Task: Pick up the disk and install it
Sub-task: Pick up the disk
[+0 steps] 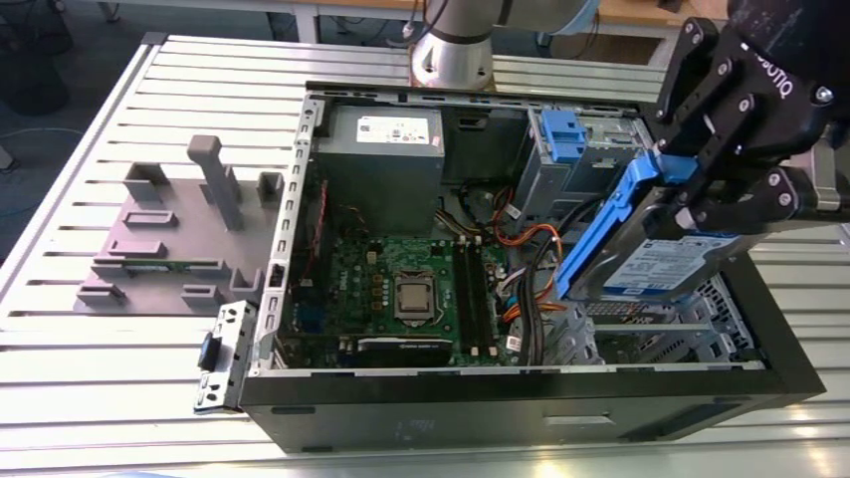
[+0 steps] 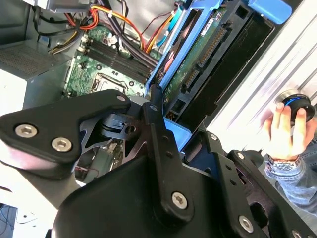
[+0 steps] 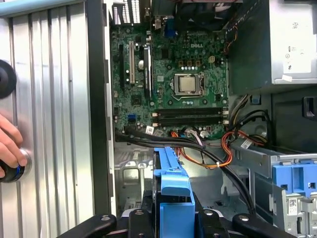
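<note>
A: Starting at the exterior view's left: grey stand [image 1: 173, 224] on the slatted table [image 1: 80, 329], well apart from the work. Worth any attention?

B: None. On to the open computer case [image 1: 531, 403], lying on its side, cover off. Motherboard [image 1: 405, 289] in the middle, bare and probably fragile. Best kept out of the disk's path.

A: And the orange and black cables [image 1: 531, 249] just beside the board?

B: Biggest snag risk, probably. Draped right next to the drive cage [image 1: 664, 329]. Worth keeping the bracket's lower corner from hooking them on the way down.

A: Then the disk [image 1: 660, 261] itself?

B: Clamped in the gripper [image 1: 691, 199], jaws closed on the blue bracket [image 1: 638, 189]. Tilted, label showing, held above the cage at the exterior view's right end of the case. Not yet seated.

A: Advice for the seating?

B: Level out first, square the bracket to the cage, then lower slowly and straight. Connector edge [image 2: 210, 47], plain in the second wrist view, worth checking against the cable side before committing. No forcing; a jam most likely means skew.

A: Anything else nearby?

B: A person's hand [image 2: 283, 130] on a round knob [image 2: 297, 106] on the table beside the case, in the second wrist view. Apart from the gripper, but worth minding.
</note>
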